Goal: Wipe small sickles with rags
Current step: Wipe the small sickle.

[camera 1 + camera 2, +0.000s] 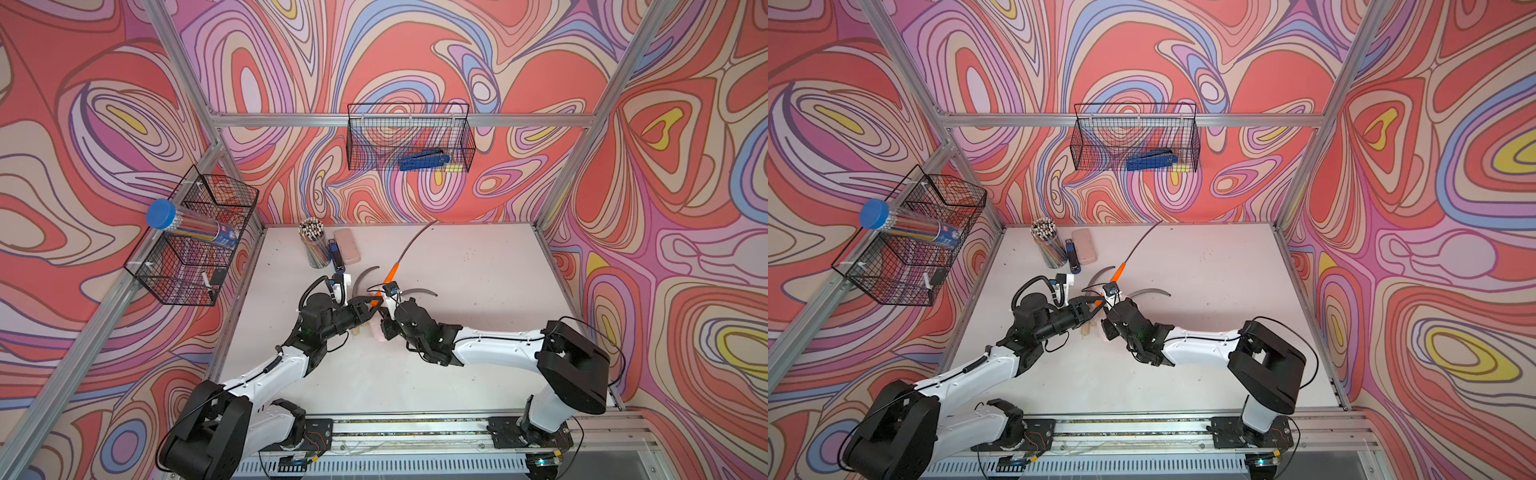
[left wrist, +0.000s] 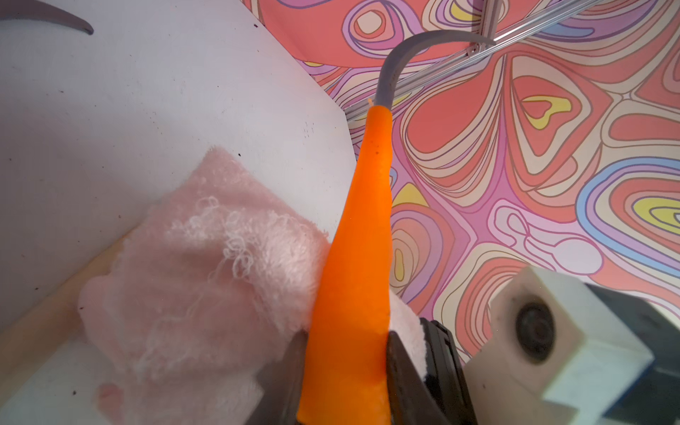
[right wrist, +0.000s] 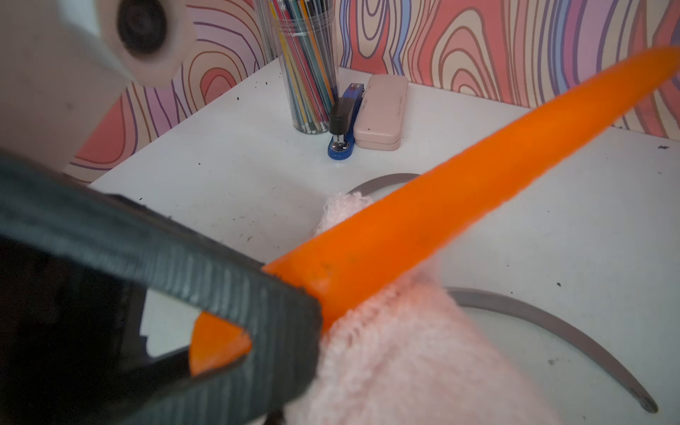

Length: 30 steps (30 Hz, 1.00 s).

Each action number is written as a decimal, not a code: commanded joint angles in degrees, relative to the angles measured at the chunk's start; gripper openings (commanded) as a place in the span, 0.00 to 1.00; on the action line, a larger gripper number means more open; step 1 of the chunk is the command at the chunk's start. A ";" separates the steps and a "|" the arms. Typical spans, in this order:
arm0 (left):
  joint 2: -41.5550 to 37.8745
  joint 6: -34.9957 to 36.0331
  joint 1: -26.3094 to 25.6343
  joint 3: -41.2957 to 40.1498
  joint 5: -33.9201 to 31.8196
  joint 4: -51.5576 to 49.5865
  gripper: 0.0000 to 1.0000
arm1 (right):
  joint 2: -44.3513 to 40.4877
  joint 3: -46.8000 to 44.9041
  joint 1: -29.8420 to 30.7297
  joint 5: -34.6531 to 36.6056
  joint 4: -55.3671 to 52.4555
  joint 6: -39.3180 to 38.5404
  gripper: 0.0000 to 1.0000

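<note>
The orange-handled sickle (image 1: 391, 274) is up off the table (image 1: 478, 324), tilted, with its grey blade reaching toward the back wall. Its thick butt end is clamped between the nearly closed jaws of the left gripper (image 1: 371, 305); the wrist views show the dark fingers (image 3: 235, 294) pinching the handle on both sides. The pink rag (image 2: 206, 276) is bunched against the handle just beyond those jaws, touching it on its lower side and showing on both sides of it. The right gripper (image 1: 385, 323) is nearly closed, and a fold of the rag is pinched against one of its black fingers (image 2: 438, 353). The two other sickles (image 1: 419, 291) lie flat on the table under and just behind the grippers, their curved blades showing on either side of the raised handle; one pale wooden handle (image 1: 1086, 328) pokes out below the left wrist. Toward the back left corner stand a pencil cup (image 1: 314, 245), a blue stapler (image 1: 336, 257) and a pink case (image 1: 347, 245), side by side.
</note>
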 commanded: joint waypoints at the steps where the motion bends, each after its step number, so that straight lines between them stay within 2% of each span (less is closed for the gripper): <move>1: -1.39 1.20 0.02 -0.12 -1.92 0.59 0.00 | -4.26 -2.66 2.87 -4.73 5.41 0.42 0.00; 7: -2.32 2.40 0.05 0.23 -3.48 -1.38 0.00 | -7.18 -7.26 3.16 -15.03 10.86 2.06 0.00; 10: -2.33 2.86 0.02 0.45 -3.84 -1.93 0.00 | -6.93 -7.54 3.30 -16.76 11.75 2.46 0.00; 16: -1.18 2.03 0.03 0.32 -2.45 -0.22 0.00 | -2.91 -3.63 3.23 -14.06 11.16 3.03 0.00; 22: -2.53 1.96 0.07 -0.02 -2.05 -0.41 0.00 | 2.22 2.98 2.99 -7.94 7.13 5.41 0.00; 24: -3.27 2.01 0.06 -0.21 -2.18 -0.75 0.00 | 2.51 3.90 2.16 -5.90 5.93 7.08 0.00; 30: -5.60 1.68 0.11 -1.15 -2.07 -1.28 0.00 | 0.77 1.74 -2.79 -6.17 5.87 11.55 0.00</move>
